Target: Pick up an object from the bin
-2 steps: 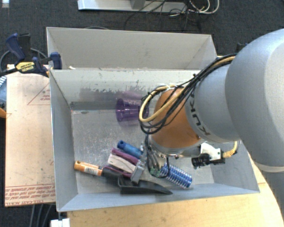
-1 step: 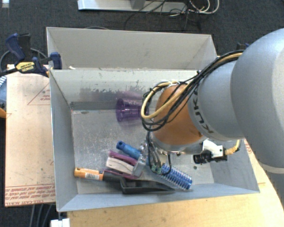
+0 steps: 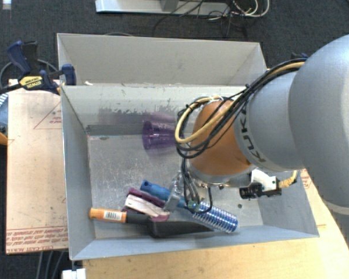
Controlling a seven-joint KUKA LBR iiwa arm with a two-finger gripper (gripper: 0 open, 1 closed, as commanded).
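Observation:
My gripper (image 3: 181,195) hangs low in the front middle of the bin, under the arm's orange cover. It is right over a small heap of things. A blue cylindrical piece (image 3: 152,188) lies just to its left. Directly in front of it, to the right, lies a blue ribbed brush head (image 3: 218,218), joined to the blue piece on the left. A purple and white item (image 3: 144,205) lies left of the gripper, touching the blue piece.
The orange and white handle of a black tool lies at the front left. A see-through purple cup (image 3: 157,133) lies on its side near the back wall. The arm and its cables cover the bin's right half.

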